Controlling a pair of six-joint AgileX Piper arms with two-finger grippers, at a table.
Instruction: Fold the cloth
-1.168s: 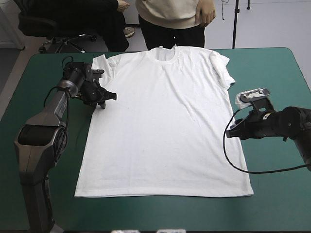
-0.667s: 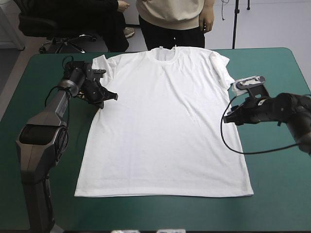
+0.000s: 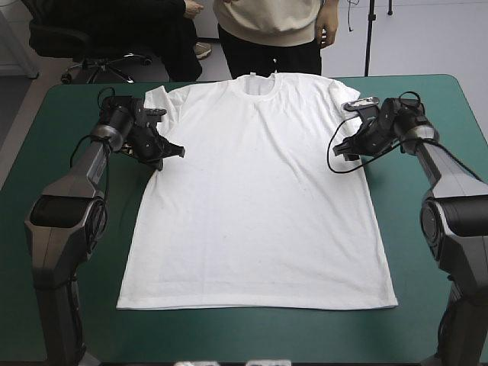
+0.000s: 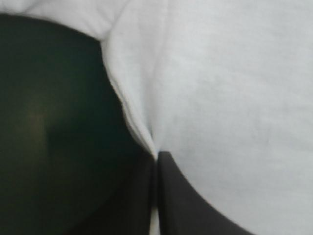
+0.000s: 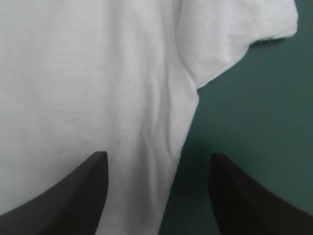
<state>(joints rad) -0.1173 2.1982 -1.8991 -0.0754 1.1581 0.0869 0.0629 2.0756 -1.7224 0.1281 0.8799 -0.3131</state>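
The white T-shirt (image 3: 255, 191) lies spread flat on the teal-green table, collar toward the far edge. My left gripper (image 3: 169, 152) sits at the shirt's left side seam, just below the left sleeve. Its black fingers (image 4: 181, 196) meet in a point and pinch the T-shirt's edge (image 4: 142, 122). My right gripper (image 3: 341, 147) hovers at the right side seam under the right sleeve. Its fingers (image 5: 78, 196) stand wide apart over the T-shirt's edge (image 5: 181, 127), with the sleeve hem ahead of them.
Bare teal-green cover (image 3: 69, 99) lies to the left of the shirt and along the near edge (image 3: 252, 335). The shirt's hem runs straight across near the front.
My right arm has swung from the shirt's right side near the waist up toward the far edge, to the right armpit. The left gripper has stayed at the left seam.
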